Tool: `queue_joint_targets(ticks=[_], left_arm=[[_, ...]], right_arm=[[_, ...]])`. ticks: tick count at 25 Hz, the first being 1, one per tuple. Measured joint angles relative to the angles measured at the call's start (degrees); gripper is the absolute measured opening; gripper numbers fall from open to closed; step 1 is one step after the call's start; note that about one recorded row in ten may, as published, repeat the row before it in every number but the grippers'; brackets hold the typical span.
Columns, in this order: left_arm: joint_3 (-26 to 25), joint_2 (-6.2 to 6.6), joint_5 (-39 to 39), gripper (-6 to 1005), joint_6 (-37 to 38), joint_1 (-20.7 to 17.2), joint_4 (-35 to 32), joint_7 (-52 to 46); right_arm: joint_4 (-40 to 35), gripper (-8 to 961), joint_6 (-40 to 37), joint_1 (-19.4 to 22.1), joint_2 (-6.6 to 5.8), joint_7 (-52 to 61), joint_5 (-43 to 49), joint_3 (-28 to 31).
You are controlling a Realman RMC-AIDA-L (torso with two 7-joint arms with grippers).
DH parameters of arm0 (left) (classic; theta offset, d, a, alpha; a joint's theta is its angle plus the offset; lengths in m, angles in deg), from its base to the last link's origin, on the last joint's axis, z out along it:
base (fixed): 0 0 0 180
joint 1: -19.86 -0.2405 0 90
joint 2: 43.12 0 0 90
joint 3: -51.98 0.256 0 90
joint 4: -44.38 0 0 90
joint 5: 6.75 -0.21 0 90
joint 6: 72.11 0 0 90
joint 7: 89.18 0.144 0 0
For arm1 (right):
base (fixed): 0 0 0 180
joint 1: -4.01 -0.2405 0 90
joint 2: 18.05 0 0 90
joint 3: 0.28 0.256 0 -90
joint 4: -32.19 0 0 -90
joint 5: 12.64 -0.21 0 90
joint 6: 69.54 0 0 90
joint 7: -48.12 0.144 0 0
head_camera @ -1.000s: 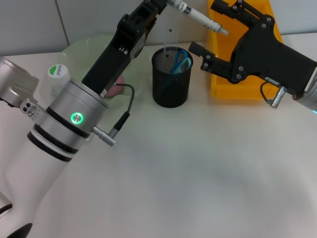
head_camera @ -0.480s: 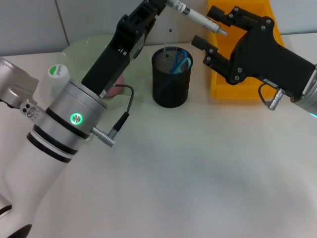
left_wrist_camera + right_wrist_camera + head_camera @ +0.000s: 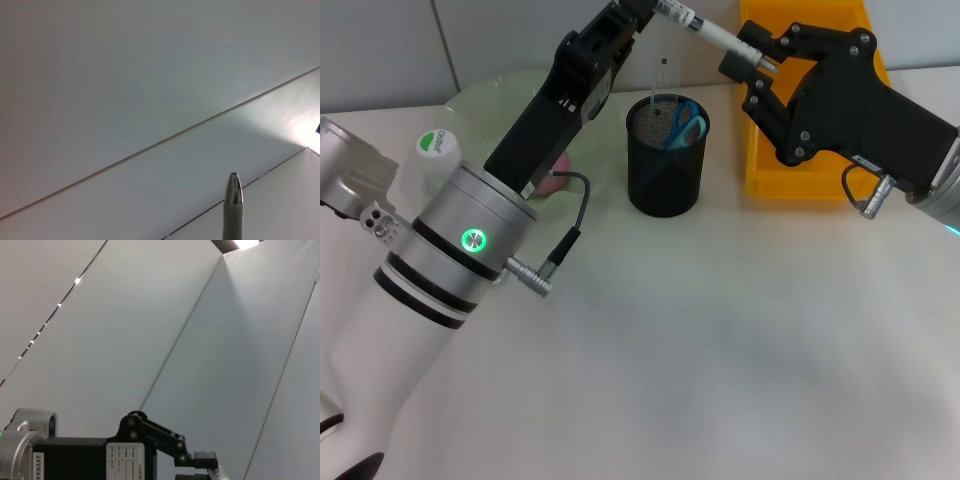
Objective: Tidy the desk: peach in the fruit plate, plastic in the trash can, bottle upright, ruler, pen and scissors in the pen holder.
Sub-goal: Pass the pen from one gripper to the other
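Across the lower frame, bare tabletop (image 3: 720, 350). At upper centre stood a black mesh pen holder (image 3: 665, 160) with blue scissors (image 3: 688, 122) inside. Above it, held level, a white pen (image 3: 705, 28), pinched at one end by the left pincer (image 3: 645, 8), its other end clamped by the right pincer (image 3: 752, 65). Behind, an orange bin (image 3: 790, 150).
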Motion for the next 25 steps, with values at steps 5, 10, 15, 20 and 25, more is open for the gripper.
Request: queue_joint_targets(ticks=[5, 10, 15, 20, 25], left_arm=[[0.00, 0.00, 0.00, 252, 0.00, 0.19, 0.04, -0.09], [0.03, 0.00, 0.00, 256, 0.00, 0.25, 0.05, -0.08], [0.08, 0.00, -0.01, 260, 0.11, 0.24, -0.01, 0.16], [0.08, 0.00, -0.08, 264, 0.38, 0.26, 0.02, 0.13], [-0.07, 0.00, -0.18, 268, 0.47, -0.12, 0.14, 0.16]], right_arm=[[0.00, 208, -0.03, 0.00, 0.03, -0.02, -0.04, -0.01], [0.00, 202, -0.02, 0.00, 0.06, -0.03, -0.05, -0.01], [0.00, 152, -0.04, 0.01, 0.06, -0.04, -0.38, -0.07], [0.00, 125, -0.27, 0.01, 0.07, 0.17, -1.14, -0.30], [-0.03, 123, -0.33, 0.09, 0.05, 0.34, -1.28, -0.23]])
